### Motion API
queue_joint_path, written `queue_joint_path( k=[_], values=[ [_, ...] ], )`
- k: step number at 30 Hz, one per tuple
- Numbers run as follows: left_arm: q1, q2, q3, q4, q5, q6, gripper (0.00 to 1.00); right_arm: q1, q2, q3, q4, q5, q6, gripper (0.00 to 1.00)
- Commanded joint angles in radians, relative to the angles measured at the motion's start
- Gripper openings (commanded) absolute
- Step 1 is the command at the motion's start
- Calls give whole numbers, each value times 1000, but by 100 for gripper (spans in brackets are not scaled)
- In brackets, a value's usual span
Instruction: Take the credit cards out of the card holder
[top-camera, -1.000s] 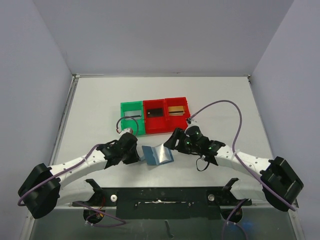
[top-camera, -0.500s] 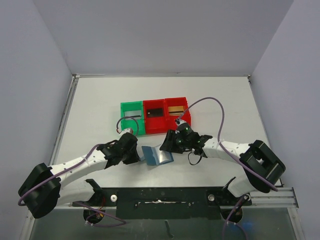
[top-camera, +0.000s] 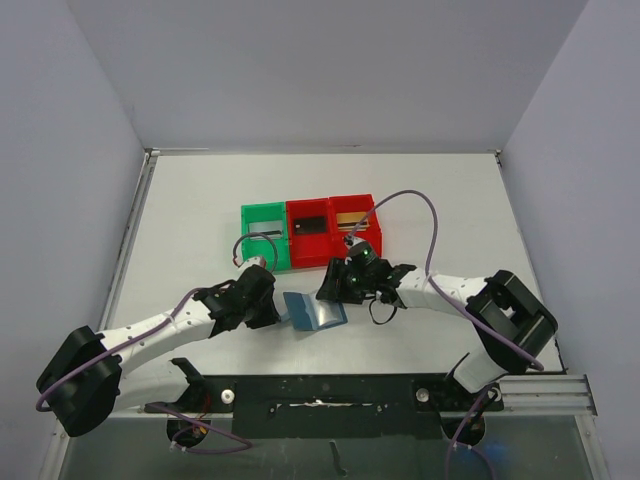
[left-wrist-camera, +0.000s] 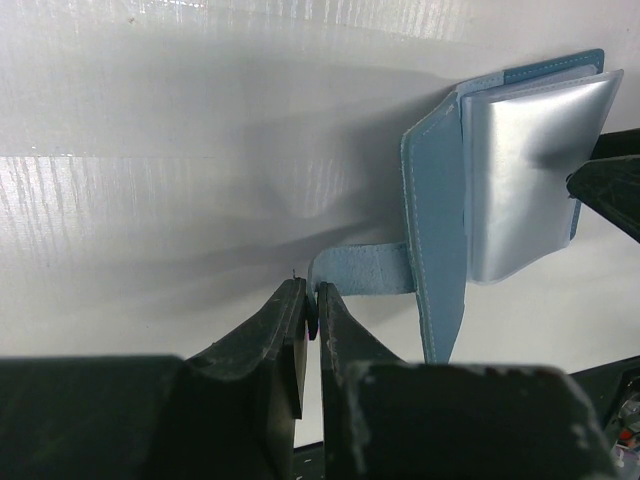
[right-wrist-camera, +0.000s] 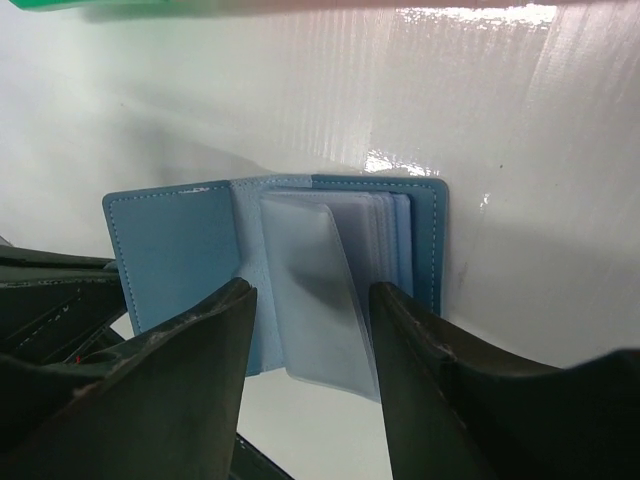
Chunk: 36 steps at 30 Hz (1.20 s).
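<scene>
From where I stood, the card holder (top-camera: 314, 312) lay open on the white worktop (top-camera: 200, 200). It sat near the front edge between the two arms, just in front of a row of bins: a green bin (top-camera: 262, 207) on the left and two red bins (top-camera: 332, 232) beside it. The left arm (top-camera: 160, 328) reached low and long from its base at the near left corner, slanting forward and inward, with its wrist close over the worktop. The left hand (left-wrist-camera: 312, 298) was pinched tight on the blue closing strap (left-wrist-camera: 365, 270) that stuck out from the card holder's outer panel. Its two fingers were pressed together with only the end of the strap between them. The right arm (top-camera: 450, 292) was folded more sharply, bent back at a bulky black joint on the right. Its forearm ran leftward, low over the worktop, to the card holder's far right side. The right hand (right-wrist-camera: 310, 292) pointed down at the open card holder with its fingers parted at a middling width. One finger stood on each side of the fan of clear plastic sleeves (right-wrist-camera: 320, 285) rising from the spine, and I could not tell whether either touched them. The sleeves looked glossy and see-through, and I could not make out any card inside.
</scene>
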<state>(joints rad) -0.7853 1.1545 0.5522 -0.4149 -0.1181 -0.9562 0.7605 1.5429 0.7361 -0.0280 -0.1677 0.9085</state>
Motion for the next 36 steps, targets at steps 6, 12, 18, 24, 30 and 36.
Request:
queue_joint_path(
  k=[6,12,18,24,30,36],
  values=[
    [3,2,23,30,12,16,0,22,-1,41,108,-117,-24,42],
    [3,9,22,38,18,19,0,25,1,17,237,-223,27,41],
    [3,0,14,36,12,16,0,38,55,31,316,-298,52,44],
    [4,-36,-11,42,-9,-48,0,76,128,54,355,-292,85,48],
    [10,-66,-50,108,10,-136,15,72,156,-48,560,-282,220,60],
    [17,-116,-89,166,15,-214,41,73,150,-130,630,-223,303,64]
  ],
)
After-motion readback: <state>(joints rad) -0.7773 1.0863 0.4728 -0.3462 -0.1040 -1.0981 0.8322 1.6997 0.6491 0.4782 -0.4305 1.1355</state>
